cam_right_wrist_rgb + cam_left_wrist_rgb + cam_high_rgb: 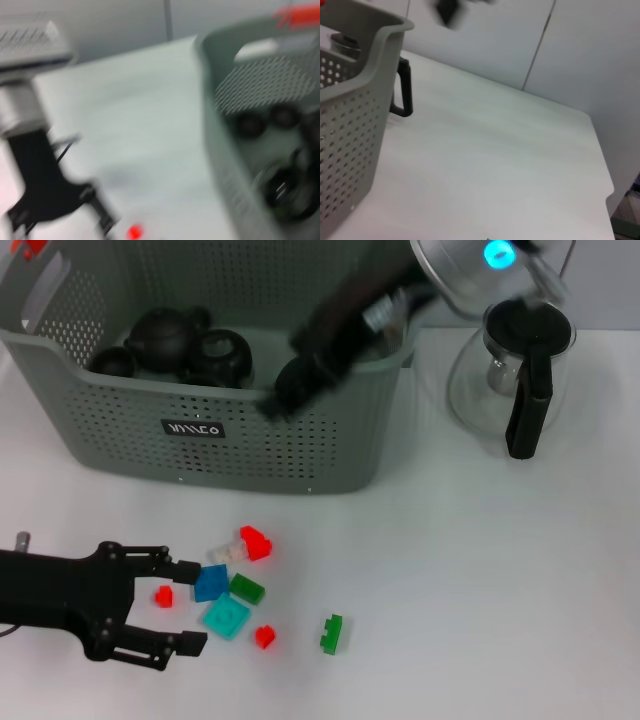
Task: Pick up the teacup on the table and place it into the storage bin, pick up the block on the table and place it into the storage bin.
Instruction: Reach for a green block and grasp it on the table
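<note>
Dark tea ware (185,345) already sits inside the storage bin (230,450) at 11 o'clock, where the right gripper (290,390) hovers — fingers I cannot tell — while the left gripper (190,605), spread open at 8 o'clock, brackets the blocks (228,598) — none binned.

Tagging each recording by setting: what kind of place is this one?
Probably a lab or test bench staged for robot sorting: a plain white table, bare white wall panels, and props laid out, namely a perforated storage bin, toy blocks and a glass pitcher.
</note>
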`<action>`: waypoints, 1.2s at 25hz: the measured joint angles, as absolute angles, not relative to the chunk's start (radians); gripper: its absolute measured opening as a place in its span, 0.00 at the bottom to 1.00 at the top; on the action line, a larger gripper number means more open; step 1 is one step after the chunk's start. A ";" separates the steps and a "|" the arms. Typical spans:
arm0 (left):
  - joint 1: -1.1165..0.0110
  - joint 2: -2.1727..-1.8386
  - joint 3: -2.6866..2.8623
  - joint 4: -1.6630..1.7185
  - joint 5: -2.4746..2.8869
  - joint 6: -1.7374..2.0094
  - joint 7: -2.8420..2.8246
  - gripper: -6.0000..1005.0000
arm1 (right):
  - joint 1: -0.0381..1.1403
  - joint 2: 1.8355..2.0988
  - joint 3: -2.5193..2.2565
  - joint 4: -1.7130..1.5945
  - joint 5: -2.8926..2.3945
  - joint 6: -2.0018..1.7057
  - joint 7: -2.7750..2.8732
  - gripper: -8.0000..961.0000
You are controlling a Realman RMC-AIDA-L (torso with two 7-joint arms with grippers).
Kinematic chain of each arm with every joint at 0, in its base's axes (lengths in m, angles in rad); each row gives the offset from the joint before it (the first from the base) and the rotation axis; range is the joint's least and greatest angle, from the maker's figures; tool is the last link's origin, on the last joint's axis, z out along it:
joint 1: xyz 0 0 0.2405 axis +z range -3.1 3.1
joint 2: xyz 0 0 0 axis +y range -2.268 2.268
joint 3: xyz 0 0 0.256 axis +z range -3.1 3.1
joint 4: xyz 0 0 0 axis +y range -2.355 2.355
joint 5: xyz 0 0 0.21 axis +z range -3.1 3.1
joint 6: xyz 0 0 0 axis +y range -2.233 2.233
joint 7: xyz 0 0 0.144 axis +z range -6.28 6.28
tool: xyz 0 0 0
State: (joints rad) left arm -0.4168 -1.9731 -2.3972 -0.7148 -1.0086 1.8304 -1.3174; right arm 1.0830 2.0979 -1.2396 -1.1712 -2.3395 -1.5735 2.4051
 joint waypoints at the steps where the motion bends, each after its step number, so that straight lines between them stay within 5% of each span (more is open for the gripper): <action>1: -0.412 -1.971 -2.399 -0.715 -1.008 1.830 -1.317 0.86 | 1.071 2.098 -1.256 -1.187 -2.335 -1.605 2.421 0.88; 5: -0.398 -1.968 -2.401 -0.715 -1.008 1.828 -1.316 0.86 | 1.036 2.098 -1.316 -1.206 -2.306 -1.696 2.463 0.97; 30: -0.392 -1.975 -2.398 -0.706 -0.992 1.811 -1.293 0.86 | 1.010 2.113 -1.895 -1.001 -2.282 -1.401 2.575 0.97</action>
